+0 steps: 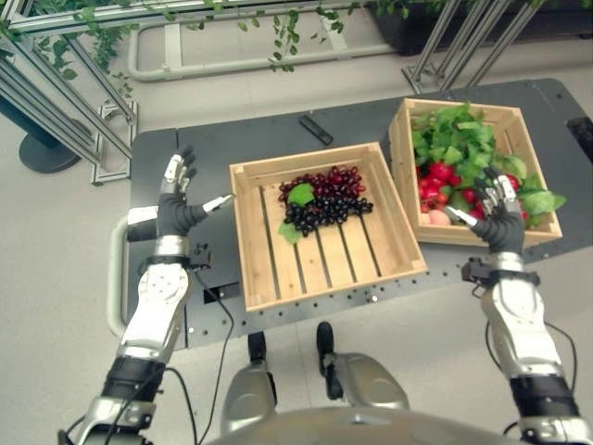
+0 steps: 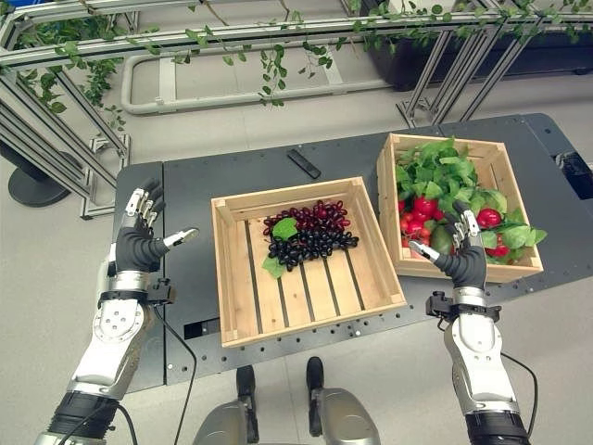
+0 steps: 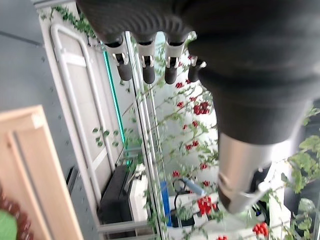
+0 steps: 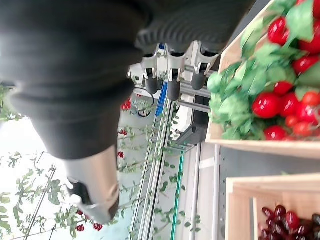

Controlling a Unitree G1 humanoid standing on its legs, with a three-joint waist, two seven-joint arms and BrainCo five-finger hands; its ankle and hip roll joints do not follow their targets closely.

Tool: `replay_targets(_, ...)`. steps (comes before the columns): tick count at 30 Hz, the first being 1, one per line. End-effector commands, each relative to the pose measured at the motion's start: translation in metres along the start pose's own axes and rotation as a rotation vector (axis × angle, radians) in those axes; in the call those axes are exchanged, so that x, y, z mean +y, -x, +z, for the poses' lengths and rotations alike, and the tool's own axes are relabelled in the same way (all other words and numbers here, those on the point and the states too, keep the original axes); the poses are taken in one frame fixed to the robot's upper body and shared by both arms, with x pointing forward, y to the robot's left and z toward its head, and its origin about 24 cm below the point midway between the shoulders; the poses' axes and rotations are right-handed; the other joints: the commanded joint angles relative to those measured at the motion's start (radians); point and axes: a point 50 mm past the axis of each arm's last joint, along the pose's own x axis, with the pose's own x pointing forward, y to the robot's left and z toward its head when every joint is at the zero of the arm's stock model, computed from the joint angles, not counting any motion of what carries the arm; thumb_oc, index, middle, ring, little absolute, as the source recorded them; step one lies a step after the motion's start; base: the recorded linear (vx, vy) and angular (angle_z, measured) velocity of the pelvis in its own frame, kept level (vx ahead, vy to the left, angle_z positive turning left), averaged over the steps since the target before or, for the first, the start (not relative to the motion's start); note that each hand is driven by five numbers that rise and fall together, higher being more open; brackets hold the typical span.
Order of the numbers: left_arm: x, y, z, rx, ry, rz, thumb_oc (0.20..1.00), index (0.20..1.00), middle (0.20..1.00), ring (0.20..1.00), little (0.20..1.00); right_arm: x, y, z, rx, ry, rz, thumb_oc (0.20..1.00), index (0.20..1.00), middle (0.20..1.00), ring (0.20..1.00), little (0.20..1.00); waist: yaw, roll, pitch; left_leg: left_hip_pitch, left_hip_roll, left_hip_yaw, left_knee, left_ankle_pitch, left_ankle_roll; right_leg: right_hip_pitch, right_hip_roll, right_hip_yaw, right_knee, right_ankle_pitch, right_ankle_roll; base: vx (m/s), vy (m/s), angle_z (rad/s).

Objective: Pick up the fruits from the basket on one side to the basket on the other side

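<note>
Two wooden crates stand on the dark table. The middle crate (image 1: 255, 232) holds a bunch of dark and red grapes (image 1: 324, 198) with a green leaf. The right crate (image 1: 400, 153) is full of red fruits (image 1: 440, 176), a peach-coloured fruit (image 1: 437, 218) and green leaves. My right hand (image 1: 498, 218) hovers over the right crate's near edge, fingers straight and spread, holding nothing. My left hand (image 1: 176, 199) is raised above the table left of the middle crate, open and empty.
A small black remote-like bar (image 1: 315, 129) lies on the table (image 1: 204, 148) behind the middle crate. Metal frames (image 1: 69, 102) with hanging vines stand beyond the table at the back and left.
</note>
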Motion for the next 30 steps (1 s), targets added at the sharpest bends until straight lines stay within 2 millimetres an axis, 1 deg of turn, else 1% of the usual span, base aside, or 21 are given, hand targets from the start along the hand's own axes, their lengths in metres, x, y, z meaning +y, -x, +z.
replay_targets(1, 0.008, -0.005, 0.018, -0.111, -0.057, -0.004, 1.000, 1.000, 1.000, 1.000, 1.000, -0.009, -0.010, 0.022, -0.115, 0.092, 0.022, 1.000, 1.000, 1.000, 1.000, 1.000, -0.004, -0.047, -0.070, -0.013, 0.038, 0.005, 0.105, -0.075, -0.002, 0.001, -0.092, 0.052, 0.030, -0.058, 0.136, 0.01, 0.031, -0.02)
replay_targets(3, 0.011, -0.007, 0.019, -0.116, -0.096, -0.016, 1.000, 1.000, 1.000, 1.000, 1.000, -0.013, -0.012, 0.021, -0.095, 0.167, 0.065, 1.000, 1.000, 1.000, 1.000, 1.000, 0.001, -0.055, -0.064, -0.016, 0.037, 0.008, 0.110, -0.078, -0.001, -0.004, -0.095, 0.050, 0.038, -0.059, 0.140, 0.00, 0.016, -0.02)
replay_targets(4, 0.013, -0.009, 0.020, -0.119, -0.114, -0.021, 1.000, 1.000, 1.000, 1.000, 1.000, -0.017, -0.018, 0.025, -0.104, 0.259, 0.098, 1.000, 1.000, 1.000, 1.000, 1.000, 0.004, -0.060, -0.055, -0.022, 0.038, 0.010, 0.115, -0.079, -0.002, -0.009, -0.097, 0.046, 0.043, -0.059, 0.142, 0.00, 0.000, 0.00)
replay_targets(5, 0.016, -0.010, 0.019, -0.115, -0.118, -0.014, 1.000, 1.000, 1.000, 1.000, 1.000, -0.021, -0.023, 0.030, -0.112, 0.314, 0.125, 1.000, 1.000, 1.000, 1.000, 1.000, 0.007, -0.067, -0.047, -0.026, 0.039, 0.012, 0.119, -0.079, -0.003, -0.015, -0.099, 0.044, 0.046, -0.058, 0.144, -0.05, 0.015, -0.01)
replay_targets(6, 0.018, -0.011, 0.018, -0.110, -0.111, -0.007, 1.000, 1.000, 1.000, 1.000, 1.000, -0.024, -0.030, 0.034, -0.114, 0.343, 0.158, 1.000, 1.000, 1.000, 1.000, 1.000, 0.009, -0.070, -0.034, -0.035, 0.040, 0.012, 0.128, -0.080, -0.004, -0.024, -0.101, 0.041, 0.054, -0.057, 0.146, -0.06, 0.012, -0.02)
replay_targets(7, 0.020, -0.012, 0.016, -0.104, -0.107, -0.002, 1.000, 1.000, 1.000, 1.000, 1.000, -0.023, -0.037, 0.041, -0.135, 0.373, 0.191, 1.000, 1.000, 1.000, 1.000, 1.000, 0.013, -0.074, -0.020, -0.045, 0.041, 0.012, 0.140, -0.082, -0.004, -0.034, -0.102, 0.041, 0.063, -0.055, 0.147, -0.05, 0.014, -0.02)
replay_targets(10, 0.024, -0.014, 0.016, -0.102, -0.129, -0.011, 1.000, 1.000, 1.000, 1.000, 1.000, -0.010, -0.054, 0.060, -0.200, 0.515, 0.323, 1.000, 1.000, 1.000, 1.000, 1.000, 0.031, -0.083, 0.011, -0.063, 0.043, 0.011, 0.159, -0.086, -0.006, -0.052, -0.103, 0.039, 0.074, -0.052, 0.150, -0.01, 0.019, -0.08)
replay_targets(13, 0.023, -0.017, 0.014, -0.090, -0.146, -0.037, 1.000, 1.000, 1.000, 1.000, 1.000, 0.005, -0.075, 0.086, -0.283, 0.666, 0.415, 1.000, 1.000, 1.000, 1.000, 1.000, 0.044, -0.090, 0.052, -0.095, 0.046, 0.007, 0.178, -0.085, -0.010, -0.082, -0.103, 0.033, 0.093, -0.053, 0.152, -0.02, 0.006, -0.10)
replay_targets(15, 0.024, -0.017, 0.013, -0.086, -0.164, -0.053, 1.000, 1.000, 1.000, 1.000, 1.000, 0.005, -0.089, 0.104, -0.331, 0.836, 0.439, 1.000, 1.000, 1.000, 1.000, 1.000, 0.054, -0.096, 0.073, -0.115, 0.047, 0.004, 0.178, -0.081, -0.014, -0.104, -0.104, 0.026, 0.097, -0.048, 0.154, 0.00, 0.000, 0.00)
replay_targets(17, 0.023, -0.016, 0.015, -0.089, -0.168, -0.067, 1.000, 1.000, 1.000, 1.000, 1.000, 0.005, -0.099, 0.115, -0.345, 0.922, 0.457, 1.000, 1.000, 1.000, 1.000, 1.000, 0.062, -0.100, 0.088, -0.133, 0.048, -0.001, 0.175, -0.074, -0.017, -0.122, -0.103, 0.020, 0.096, -0.042, 0.156, 0.00, -0.013, 0.07)
replay_targets(18, 0.024, -0.016, 0.015, -0.088, -0.168, -0.065, 1.000, 1.000, 1.000, 1.000, 1.000, 0.006, -0.100, 0.115, -0.347, 0.922, 0.458, 1.000, 1.000, 1.000, 1.000, 1.000, 0.060, -0.100, 0.087, -0.133, 0.048, -0.001, 0.176, -0.074, -0.017, -0.123, -0.103, 0.020, 0.096, -0.042, 0.156, -0.01, -0.016, 0.16)
replay_targets(19, 0.022, -0.017, 0.016, -0.093, -0.172, -0.082, 1.000, 1.000, 1.000, 1.000, 1.000, 0.006, -0.109, 0.123, -0.350, 1.001, 0.467, 1.000, 1.000, 1.000, 1.000, 1.000, 0.069, -0.110, 0.108, -0.156, 0.048, -0.010, 0.175, -0.066, -0.021, -0.140, -0.105, 0.015, 0.093, -0.033, 0.159, -0.02, -0.018, 0.17)
replay_targets(22, 0.020, -0.018, 0.020, -0.106, -0.190, -0.108, 1.000, 1.000, 1.000, 1.000, 1.000, 0.007, -0.119, 0.141, -0.382, 1.177, 0.489, 1.000, 1.000, 1.000, 1.000, 1.000, 0.084, -0.119, 0.137, -0.183, 0.049, -0.020, 0.166, -0.050, -0.026, -0.172, -0.105, 0.006, 0.097, -0.026, 0.160, -0.03, -0.019, 0.10)
replay_targets(23, 0.020, -0.018, 0.020, -0.106, -0.188, -0.104, 1.000, 1.000, 1.000, 1.000, 1.000, 0.008, -0.120, 0.142, -0.386, 1.179, 0.490, 1.000, 1.000, 1.000, 1.000, 1.000, 0.081, -0.118, 0.137, -0.184, 0.050, -0.020, 0.166, -0.050, -0.026, -0.174, -0.104, 0.007, 0.098, -0.026, 0.160, -0.03, -0.020, 0.11)
replay_targets(24, 0.020, -0.019, 0.022, -0.117, -0.193, -0.110, 1.000, 1.000, 1.000, 1.000, 1.000, 0.013, -0.126, 0.152, -0.411, 1.217, 0.491, 1.000, 1.000, 1.000, 1.000, 1.000, 0.084, -0.120, 0.153, -0.204, 0.048, -0.026, 0.164, -0.042, -0.027, -0.195, -0.103, 0.001, 0.106, -0.024, 0.159, -0.04, -0.022, 0.13)
replay_targets(27, 0.021, -0.022, 0.022, -0.116, -0.193, -0.104, 1.000, 1.000, 1.000, 1.000, 1.000, 0.027, -0.134, 0.167, -0.464, 1.255, 0.492, 1.000, 1.000, 1.000, 1.000, 1.000, 0.099, -0.129, 0.184, -0.232, 0.049, -0.031, 0.168, -0.034, -0.029, -0.227, -0.102, -0.006, 0.119, -0.020, 0.157, -0.05, -0.024, 0.10)
replay_targets(28, 0.022, -0.023, 0.023, -0.117, -0.188, -0.094, 1.000, 1.000, 1.000, 1.000, 1.000, 0.033, -0.137, 0.172, -0.482, 1.281, 0.497, 1.000, 1.000, 1.000, 1.000, 1.000, 0.095, -0.128, 0.191, -0.241, 0.049, -0.033, 0.171, -0.034, -0.029, -0.237, -0.102, -0.006, 0.121, -0.019, 0.156, -0.05, -0.030, -0.02)
replay_targets(30, 0.024, -0.025, 0.025, -0.128, -0.201, -0.090, 1.000, 1.000, 1.000, 1.000, 1.000, 0.044, -0.143, 0.177, -0.505, 1.365, 0.501, 1.000, 1.000, 1.000, 1.000, 1.000, 0.109, -0.138, 0.212, -0.262, 0.049, -0.036, 0.184, -0.035, -0.029, -0.256, -0.099, -0.004, 0.125, -0.014, 0.155, -0.05, -0.033, 0.00)
